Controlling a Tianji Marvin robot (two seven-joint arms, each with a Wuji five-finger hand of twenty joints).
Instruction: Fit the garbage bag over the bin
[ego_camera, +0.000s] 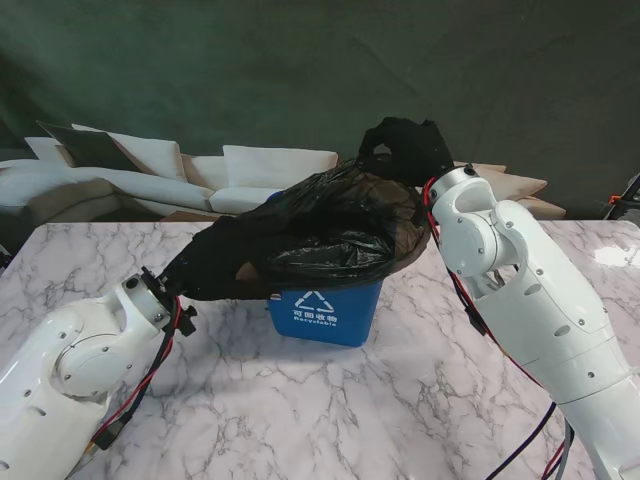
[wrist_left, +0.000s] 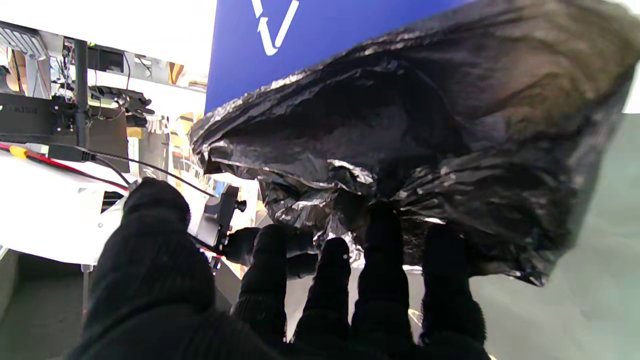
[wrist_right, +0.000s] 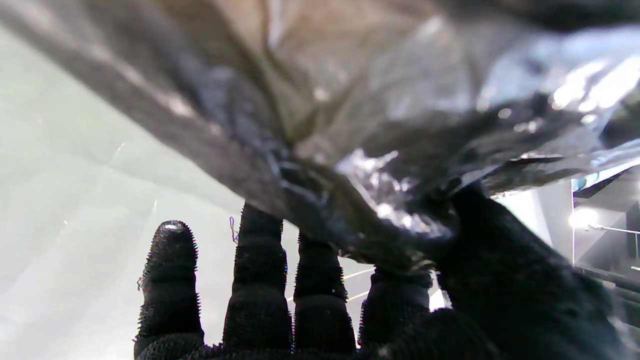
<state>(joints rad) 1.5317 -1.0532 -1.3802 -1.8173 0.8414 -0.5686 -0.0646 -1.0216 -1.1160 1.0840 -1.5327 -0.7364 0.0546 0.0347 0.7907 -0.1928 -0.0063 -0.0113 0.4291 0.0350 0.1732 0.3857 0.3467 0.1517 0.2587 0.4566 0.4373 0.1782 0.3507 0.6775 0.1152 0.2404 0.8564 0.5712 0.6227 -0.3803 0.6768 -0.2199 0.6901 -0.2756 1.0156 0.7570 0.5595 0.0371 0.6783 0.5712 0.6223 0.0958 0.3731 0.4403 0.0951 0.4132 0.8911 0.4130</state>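
Stretching left-to-right over bin (ego_camera: 325, 312): garbage bag (ego_camera: 310, 235)

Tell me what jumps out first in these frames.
The black garbage bag dominates: stretched wide over the blue bin at table centre, billowing above its top. The left hand holds the bag's left end and the right hand pinches the film at the far right. Beneath it all lies the white marble table.

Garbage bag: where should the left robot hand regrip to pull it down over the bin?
Probably the garbage bag hem stretched out left of the blue bin, near the left robot hand. Come from the left side; that edge flares outward, not yet down the wall.
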